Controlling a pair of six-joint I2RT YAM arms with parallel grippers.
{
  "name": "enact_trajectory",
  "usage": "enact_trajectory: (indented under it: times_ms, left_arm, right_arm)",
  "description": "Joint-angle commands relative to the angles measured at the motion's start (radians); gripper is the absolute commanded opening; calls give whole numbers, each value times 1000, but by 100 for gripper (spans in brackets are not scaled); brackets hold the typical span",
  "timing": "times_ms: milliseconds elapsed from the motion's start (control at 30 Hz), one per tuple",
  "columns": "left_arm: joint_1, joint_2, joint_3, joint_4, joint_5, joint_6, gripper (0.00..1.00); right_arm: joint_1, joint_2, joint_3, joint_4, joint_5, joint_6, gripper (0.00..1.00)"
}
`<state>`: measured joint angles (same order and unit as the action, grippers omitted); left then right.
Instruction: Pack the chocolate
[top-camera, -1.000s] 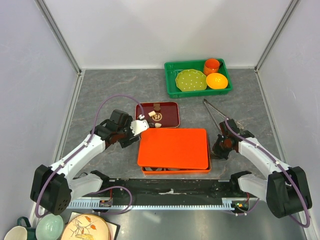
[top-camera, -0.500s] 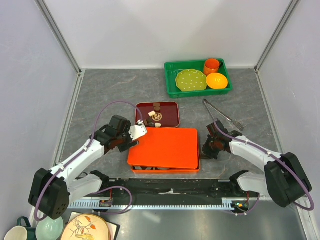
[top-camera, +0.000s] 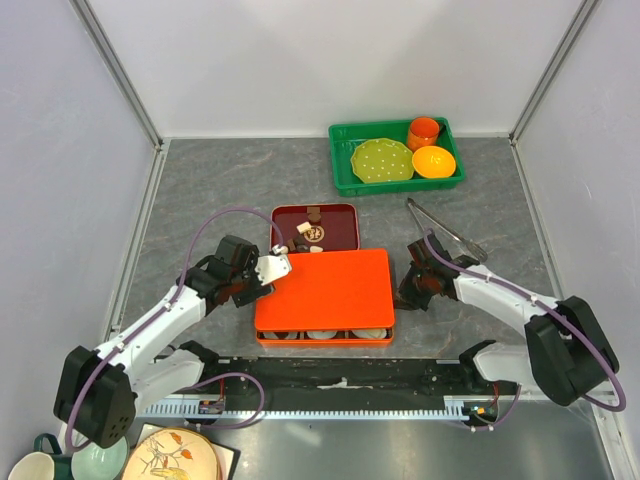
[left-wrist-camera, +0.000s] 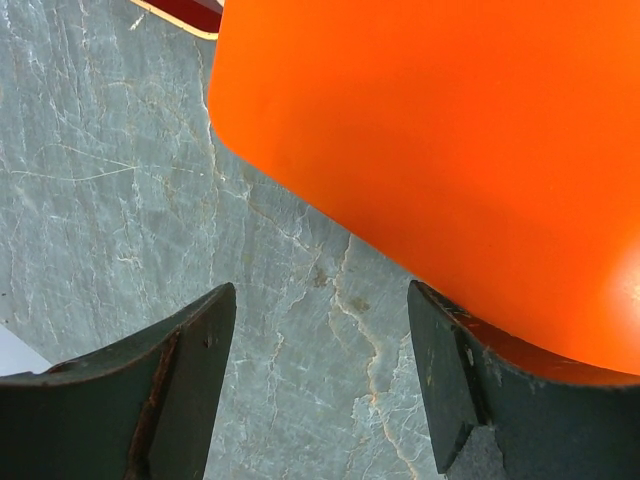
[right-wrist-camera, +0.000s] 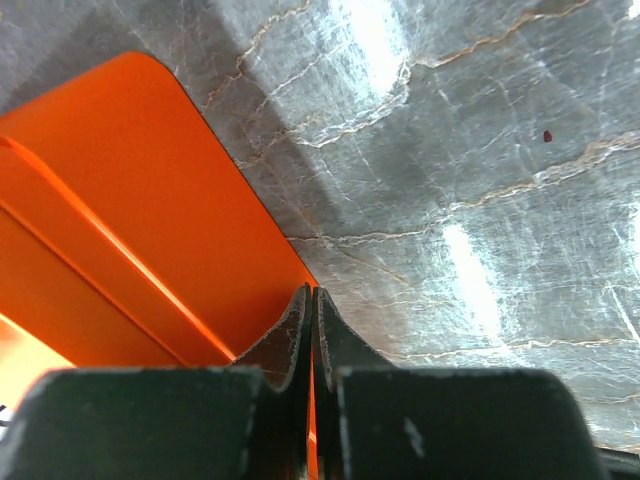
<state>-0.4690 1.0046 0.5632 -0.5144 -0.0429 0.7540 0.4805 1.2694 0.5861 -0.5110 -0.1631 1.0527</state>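
Observation:
A flat orange lid lies over an orange box, whose front row of white paper cups shows below the lid's edge. My right gripper is shut against the lid's right edge, with nothing pinched between its fingers. At the lid's left corner my left gripper stands open over bare table. Chocolate sits behind the lid on a dark red tray: a brown cube and a cream oval.
A green basket at the back holds a green plate, an orange cup and an orange bowl. Metal tongs lie just behind my right arm. Bowls and a plate sit below the rail, bottom left.
The right gripper has pushed the lid leftward and away from the arm bases, so the box's front row of cups shows. The left gripper has barely moved.

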Motion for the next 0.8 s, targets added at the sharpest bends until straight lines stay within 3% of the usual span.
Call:
enact_trajectory:
  times_ms: [0, 367, 633, 767]
  left_arm:
    - [-11, -15, 43, -7, 38, -1, 76]
    - [-19, -84, -11, -26, 31, 65, 73]
    - [-19, -104, 67, -61, 5, 38, 73]
    - [-19, -130, 151, -148, 17, -8, 73]
  right_arm:
    - [6, -28, 20, 31, 0, 27, 0]
    - [-125, -157, 184, -208, 240, -125, 0]
    - [-114, 71, 527, -54, 330, -238, 0]
    - [-19, 215, 696, -5, 382, -315, 0]
